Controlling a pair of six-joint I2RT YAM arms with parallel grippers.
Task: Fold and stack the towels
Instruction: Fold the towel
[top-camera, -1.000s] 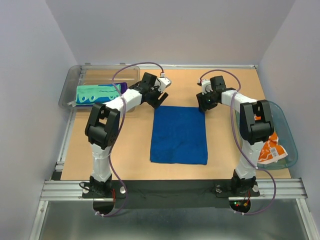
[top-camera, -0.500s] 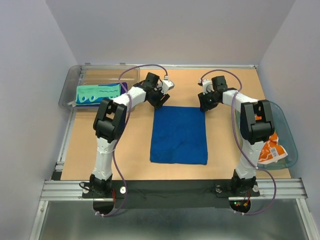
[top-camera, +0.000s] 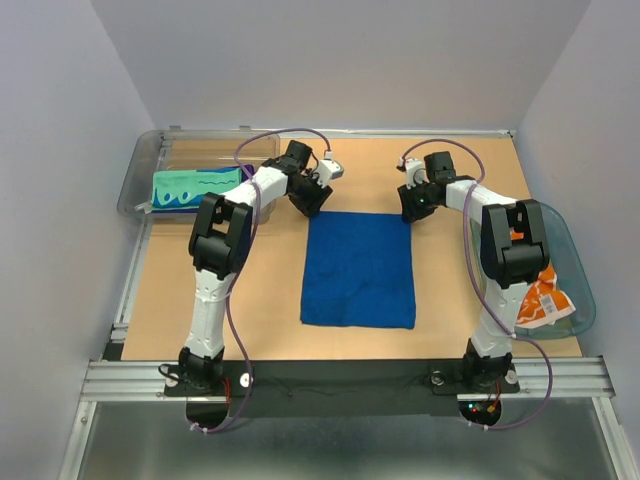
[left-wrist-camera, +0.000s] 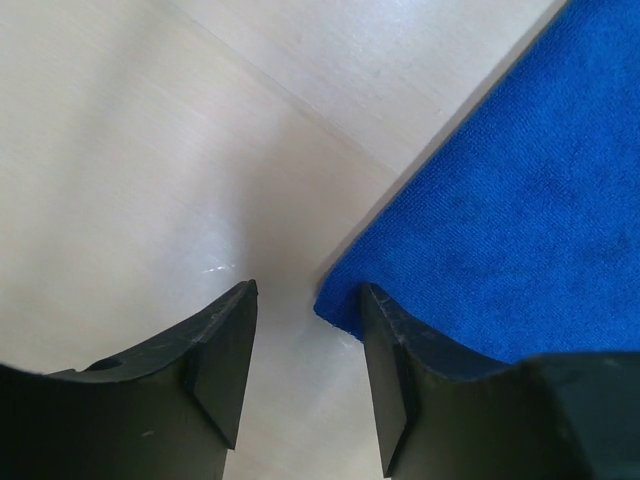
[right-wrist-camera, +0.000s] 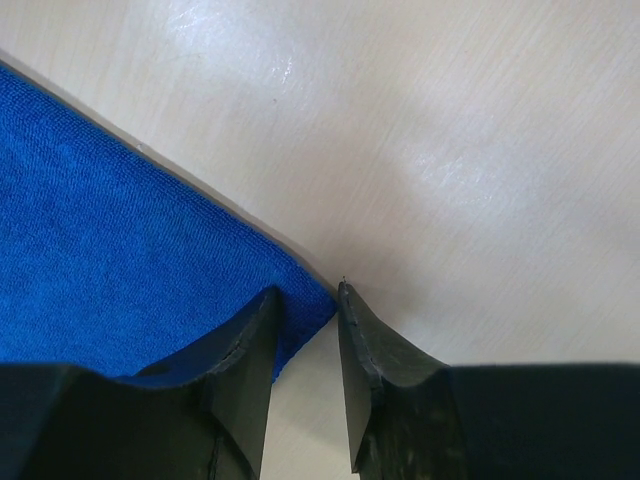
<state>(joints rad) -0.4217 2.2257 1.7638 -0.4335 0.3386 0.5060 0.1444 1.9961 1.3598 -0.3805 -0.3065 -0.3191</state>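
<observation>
The royal blue towel lies flat in the middle of the table. My left gripper is open at its far left corner; in the left wrist view the corner of the towel lies between the jaws, one finger over the cloth. My right gripper is at the far right corner, its jaws narrowly open with the tip of the towel between them, flat on the table. The mint green towel lies folded on the purple one. The white and orange towel lies at the right.
The green and purple towels sit in the clear grey bin at the far left. The white and orange towel sits in the teal basket at the right edge, next to the right arm.
My left gripper has moved down onto the blue towel's far left corner. My right gripper has stayed at the far right corner.
</observation>
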